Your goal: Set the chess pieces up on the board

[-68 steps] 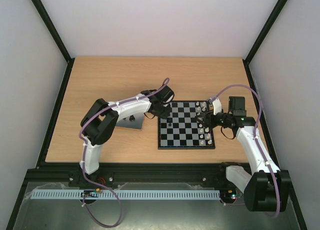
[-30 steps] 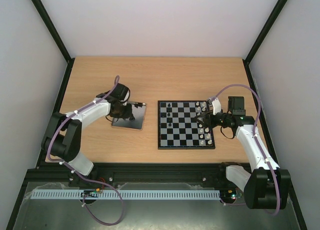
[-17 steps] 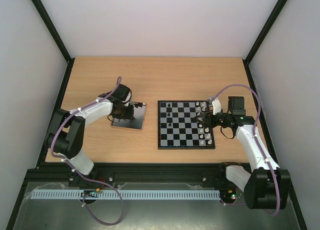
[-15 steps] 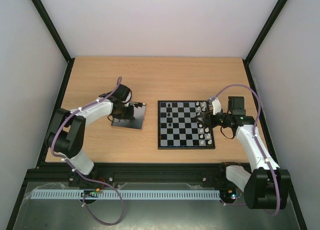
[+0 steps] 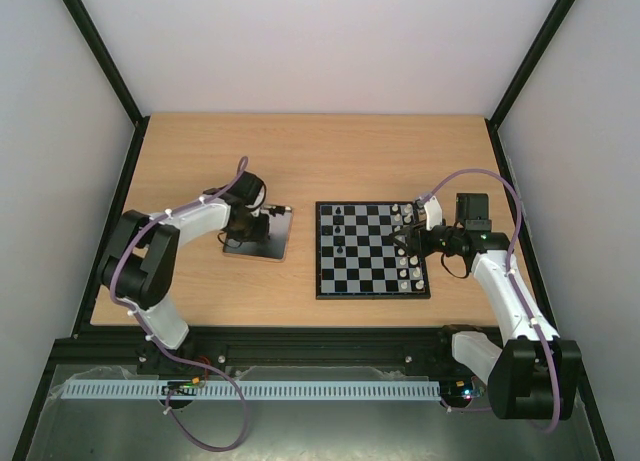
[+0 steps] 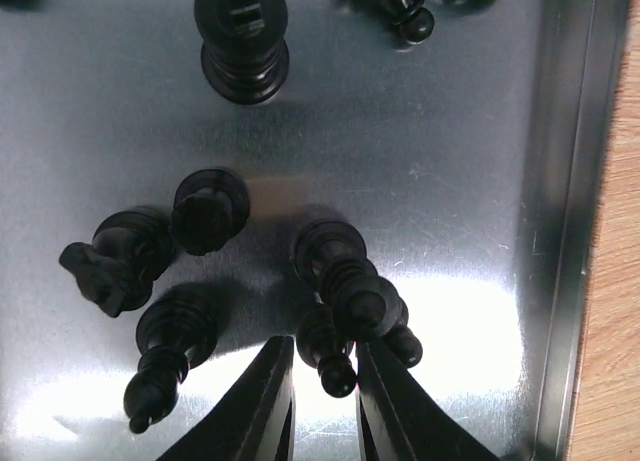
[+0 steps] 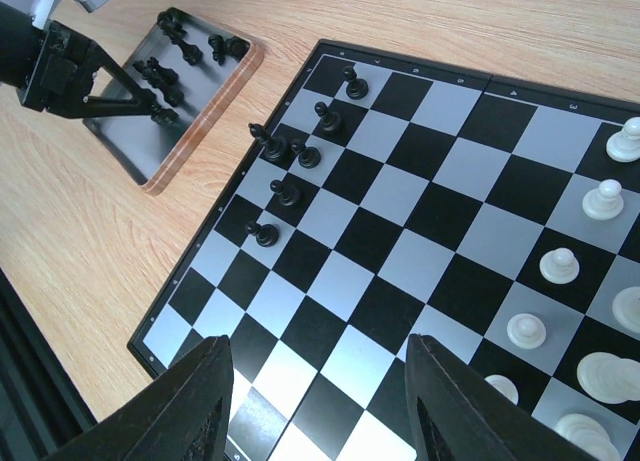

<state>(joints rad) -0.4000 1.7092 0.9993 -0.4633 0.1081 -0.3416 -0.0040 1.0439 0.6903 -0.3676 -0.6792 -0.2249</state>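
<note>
The board (image 5: 322,281) lies at centre right, with several black chess pieces (image 5: 340,213) along its left files and white ones (image 5: 405,266) on its right. The right wrist view shows the same black pieces (image 7: 284,193) on the board (image 7: 400,196). More black pieces (image 6: 243,41) stand or lie in the metal tray (image 6: 450,181). My left gripper (image 6: 322,366) hangs low over that tray, narrowly open. A small black pawn (image 6: 328,353) stands between its fingers, with a gap on the left side. My right gripper (image 7: 318,401) is wide open above the board's near squares, holding nothing.
The tray (image 5: 262,249) sits on the wooden table left of the board, and its raised rim (image 6: 580,181) runs down the right of the left wrist view. A taller black piece (image 6: 345,276) leans right behind the pawn. White pieces (image 7: 558,266) crowd the board's right side.
My left arm left the board and swung left over the tray, then settled there with its elbow pulling in. The right arm has not moved.
</note>
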